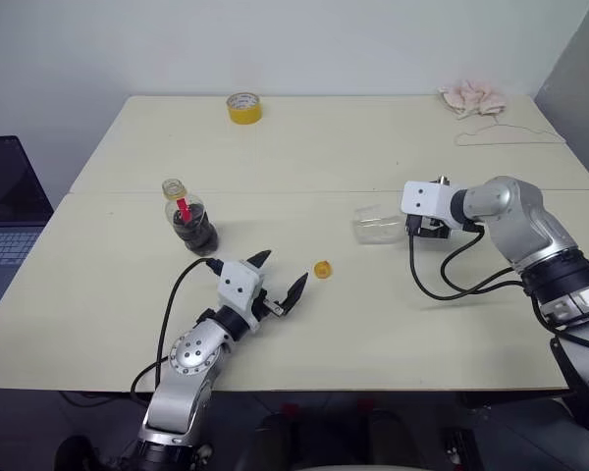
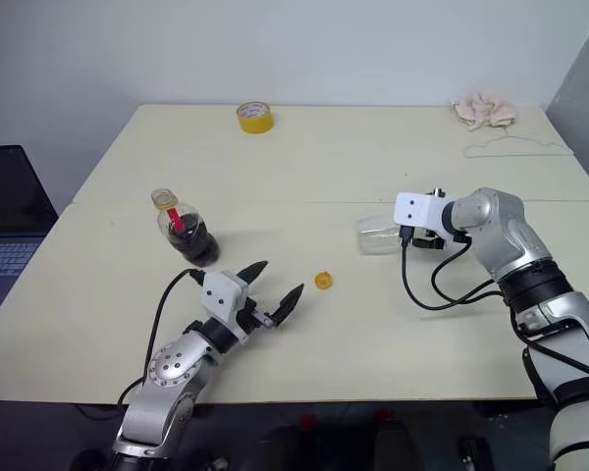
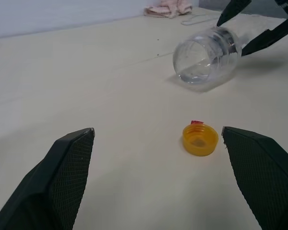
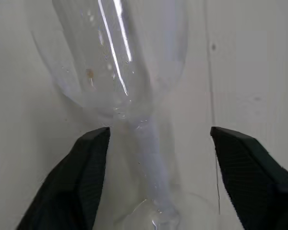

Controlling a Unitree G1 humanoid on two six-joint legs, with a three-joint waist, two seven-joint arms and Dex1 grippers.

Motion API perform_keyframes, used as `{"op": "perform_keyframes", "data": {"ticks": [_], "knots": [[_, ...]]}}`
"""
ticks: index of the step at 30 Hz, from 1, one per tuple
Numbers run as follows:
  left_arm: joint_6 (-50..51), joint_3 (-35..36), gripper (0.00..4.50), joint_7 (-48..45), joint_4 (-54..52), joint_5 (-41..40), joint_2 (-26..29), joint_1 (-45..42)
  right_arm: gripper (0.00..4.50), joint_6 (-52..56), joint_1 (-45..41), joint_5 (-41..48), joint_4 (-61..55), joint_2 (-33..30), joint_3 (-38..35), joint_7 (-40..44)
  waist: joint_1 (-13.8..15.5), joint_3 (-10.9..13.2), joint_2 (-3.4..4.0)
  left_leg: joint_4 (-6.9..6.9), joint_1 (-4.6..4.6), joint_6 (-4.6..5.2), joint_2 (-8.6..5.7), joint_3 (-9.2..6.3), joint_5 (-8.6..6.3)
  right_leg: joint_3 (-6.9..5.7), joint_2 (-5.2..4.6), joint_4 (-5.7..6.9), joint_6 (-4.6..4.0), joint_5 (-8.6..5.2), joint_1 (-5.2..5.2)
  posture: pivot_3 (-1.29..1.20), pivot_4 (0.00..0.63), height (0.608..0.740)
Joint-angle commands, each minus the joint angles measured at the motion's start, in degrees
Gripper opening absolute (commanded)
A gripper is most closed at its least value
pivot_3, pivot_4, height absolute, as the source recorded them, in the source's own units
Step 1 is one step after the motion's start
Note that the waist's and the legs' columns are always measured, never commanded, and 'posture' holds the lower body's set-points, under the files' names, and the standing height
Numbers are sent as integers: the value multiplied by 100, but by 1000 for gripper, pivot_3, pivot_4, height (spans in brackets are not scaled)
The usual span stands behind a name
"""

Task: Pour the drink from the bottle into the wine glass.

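Note:
The bottle point(image 1: 188, 220) stands upright at the table's left, uncapped, with the dark brown drink in its lower part and a red label strip. Its yellow cap point(image 1: 322, 270) lies loose on the table. My left gripper point(image 1: 283, 270) hovers open just short of the cap point(image 3: 199, 139), with nothing between its fingers. The wine glass point(image 1: 376, 224) lies on its side at the right, empty, its mouth toward the left arm. My right gripper point(image 4: 158, 132) is open, one finger on each side of the glass's stem point(image 4: 151, 143) with a gap on both sides.
A yellow tape roll point(image 1: 243, 108) sits at the far edge. A pink cloth point(image 1: 473, 97) and a wire hanger point(image 1: 506, 135) lie at the far right. A laptop point(image 1: 5, 226) stands off the table's left side. A seam point(image 1: 304, 192) runs across the tabletop.

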Motion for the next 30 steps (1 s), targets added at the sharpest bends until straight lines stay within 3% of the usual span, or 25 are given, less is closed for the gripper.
{"op": "perform_keyframes", "data": {"ticks": [1,8,16,21,25,30], "knots": [[-33,19,4500,29,-312,40,13,29,2524,-242,-163,-239,113,37,12,53,0,0,0,0,0,0,0,0,0,0,0,0,0,0,0,0,150,740],[-16,26,4500,76,-341,68,24,45,211,-224,-161,-702,285,84,51,139,0,0,0,0,0,0,2,-2,0,-2,1,2,0,0,0,0,150,740],[12,17,4500,88,-328,101,-7,31,165,-379,-159,-830,230,130,-119,14,5,0,0,3,0,0,0,-2,0,-1,0,2,0,0,2,0,150,740],[25,41,4500,98,-308,114,-15,2,165,36,199,1028,-505,1003,-1417,201,-58,1,1,-6,2,-1,7,0,0,1,4,1,0,0,-1,0,150,740],[21,49,4500,89,-300,115,-10,6,164,226,562,1718,-1000,1458,-1934,9,-26,1,1,-6,2,-1,5,-4,0,-2,3,5,-1,0,-2,0,150,740],[20,48,4500,64,-273,110,-2,-18,164,547,975,2692,-1454,2533,-2602,-718,-16,1,1,5,1,-1,3,-7,0,-3,2,8,-2,1,1,0,150,740]]}}
